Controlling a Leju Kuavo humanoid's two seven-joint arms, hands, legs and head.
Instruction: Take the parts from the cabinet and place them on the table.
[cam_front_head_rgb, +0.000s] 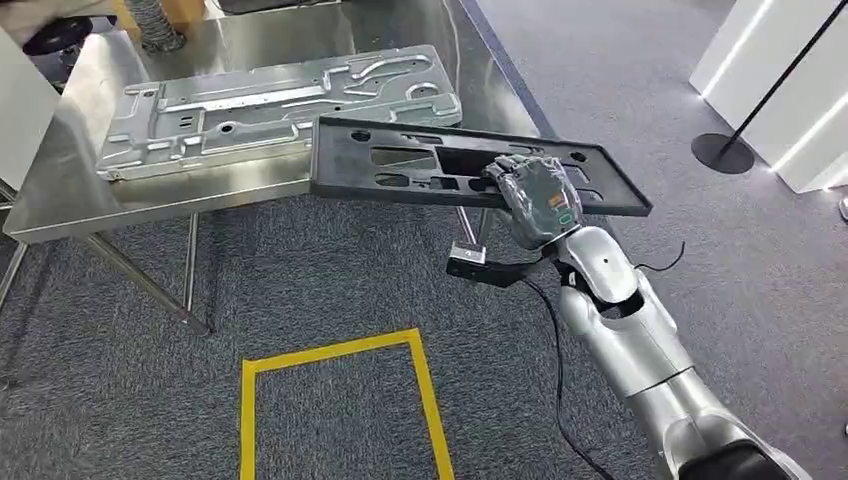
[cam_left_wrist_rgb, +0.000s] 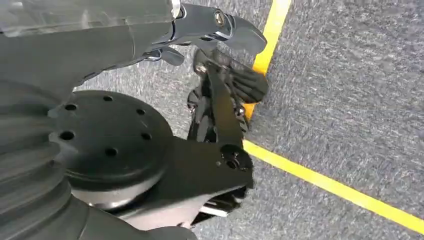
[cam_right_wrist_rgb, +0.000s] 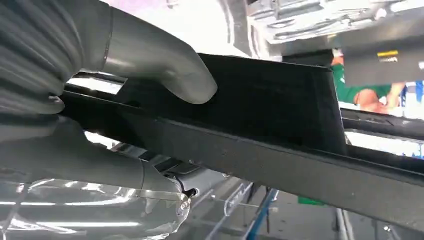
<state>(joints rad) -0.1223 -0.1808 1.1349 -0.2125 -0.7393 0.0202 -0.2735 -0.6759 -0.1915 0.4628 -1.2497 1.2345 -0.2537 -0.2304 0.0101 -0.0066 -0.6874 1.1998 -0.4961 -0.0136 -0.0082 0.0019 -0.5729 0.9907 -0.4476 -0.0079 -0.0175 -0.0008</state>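
The right hand grips a long black panel along its near edge, toward the panel's right end; from the head view the fingers curl over the top surface. In the right wrist view the thick grey thumb presses on one face of the panel while the rest of the hand closes against the other side, so the part is clamped between them. The panel is flat, rectangular and cut through with several slots and holes. It is held roughly level, its left end lying over the near right edge of the steel table, though whether it rests on the surface cannot be told, and its right end juts out past the table over the carpet. The silver right arm rises from the lower right corner to meet it.

Just beyond the black panel, on the table top, lies a stamped silver metal plate, its right near corner beside the panel's far edge.

The left hand hangs low over the grey carpet, holding nothing; how far its dark fingers are curled cannot be told. Yellow floor tape runs beneath it, and the head view shows a yellow taped rectangle on the floor in front of the table. To the far right stand white panels and a black pole base.
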